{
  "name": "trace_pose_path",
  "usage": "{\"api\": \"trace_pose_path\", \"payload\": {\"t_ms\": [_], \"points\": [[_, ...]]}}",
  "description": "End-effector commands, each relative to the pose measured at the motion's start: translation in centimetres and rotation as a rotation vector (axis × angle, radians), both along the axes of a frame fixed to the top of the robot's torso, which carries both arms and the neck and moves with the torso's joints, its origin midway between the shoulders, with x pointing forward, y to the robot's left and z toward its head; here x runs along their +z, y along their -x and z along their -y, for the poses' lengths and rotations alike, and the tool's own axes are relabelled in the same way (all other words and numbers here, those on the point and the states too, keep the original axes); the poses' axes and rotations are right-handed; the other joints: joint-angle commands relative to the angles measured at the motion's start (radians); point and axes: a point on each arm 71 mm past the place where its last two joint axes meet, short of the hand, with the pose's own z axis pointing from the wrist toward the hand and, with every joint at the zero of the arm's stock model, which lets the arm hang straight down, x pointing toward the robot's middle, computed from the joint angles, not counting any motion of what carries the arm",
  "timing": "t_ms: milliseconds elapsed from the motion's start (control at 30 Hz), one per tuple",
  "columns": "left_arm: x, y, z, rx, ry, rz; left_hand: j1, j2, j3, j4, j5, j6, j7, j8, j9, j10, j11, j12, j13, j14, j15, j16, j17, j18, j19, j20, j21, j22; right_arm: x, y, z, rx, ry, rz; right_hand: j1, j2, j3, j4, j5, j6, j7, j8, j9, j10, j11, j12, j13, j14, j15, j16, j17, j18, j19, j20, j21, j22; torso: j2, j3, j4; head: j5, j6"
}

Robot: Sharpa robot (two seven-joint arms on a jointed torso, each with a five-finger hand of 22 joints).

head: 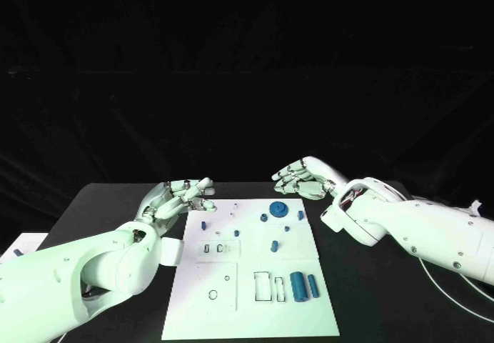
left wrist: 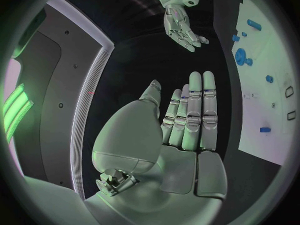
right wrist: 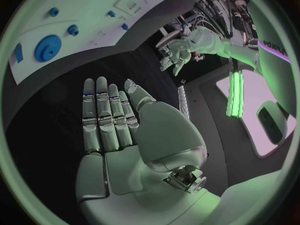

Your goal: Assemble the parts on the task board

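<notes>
both hands, left hand (head: 177, 196) and right hand (head: 304, 177), hover empty with fingers apart beside the task board (head: 252, 314), so the first pick is still ahead: reach for a blue part (head: 278, 209).

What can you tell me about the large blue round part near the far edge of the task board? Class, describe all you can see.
The large blue round part looks like a flat disc with a raised hub in its middle, seen more plainly in the right wrist view. It looks like smooth plastic. It sits on the white task board near its far edge, towards the right hand. Neither hand touches it; the right hand hovers beyond the board's far edge, apart from it. A smaller blue piece lies close beside it.
</notes>
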Motion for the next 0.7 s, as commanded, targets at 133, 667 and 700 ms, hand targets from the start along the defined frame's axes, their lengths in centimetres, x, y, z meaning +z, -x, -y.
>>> {"api": "trace_pose_path", "payload": {"t_ms": [133, 667, 700], "points": [[1.4, 1.4, 1.3, -0.093, 0.058, -0.014, 0.008, -0.001, -0.003, -0.005, -0.002, 0.009, -0.001, -0.009, -0.003, 0.007, 0.0, -0.013, -0.002, 0.007, 0.002, 0.001, 0.012, 0.01, 0.01, 0.0, 0.01, 0.005, 0.9, -0.3, -0.8, -0.009, 0.389, 0.174, -0.033, -0.057, 0.047, -0.023, -0.005, 0.081, -0.033, -0.024, 0.001, 0.106, -0.045, -0.024, 0.003, 0.237, -0.07, 0.072, 0.077, 0.02, 0.149, -0.078, 0.218, 0.117, 0.059, -0.0076, 0.0271, -0.032, 0.012], [4.4, 2.5, 1.7, -0.133, 0.079, 0.025, 0.002, 0.0, -0.01, -0.008, -0.002, 0.006, 0.004, -0.025, -0.004, 0.001, 0.005, -0.034, -0.006, -0.002, 0.006, -0.007, 0.034, 0.008, 0.006, 0.001, 0.022, 0.013, 1.6, -0.3, -2.7, -0.001, 0.667, 0.218, -0.08, -0.129, 0.144, 0.048, -0.031, 0.083, -0.053, -0.042, 0.001, 0.081, -0.059, -0.024, 0.003, 0.3, -0.098, 0.409, 0.322, -0.023, 0.263, -0.105, 0.677, 0.573, 0.116, -0.0112, 0.0497, -0.052, 0.028], [4.4, 2.5, 1.7, -0.133, 0.079, 0.025, 0.001, -0.001, -0.011, -0.008, -0.002, 0.005, 0.004, -0.027, -0.004, 0.0, 0.005, -0.036, -0.006, -0.003, 0.006, -0.008, 0.036, 0.008, 0.005, 0.001, 0.023, 0.014, 1.6, -0.4, -2.7, 0.002, 0.675, 0.215, -0.079, -0.134, 0.149, 0.054, -0.032, 0.082, -0.053, -0.043, 0.001, 0.077, -0.059, -0.024, 0.003, 0.298, -0.097, 0.428, 0.334, -0.027, 0.272, -0.104, 0.707, 0.611, 0.117, -0.0113, 0.0505, -0.053, 0.028]]}}
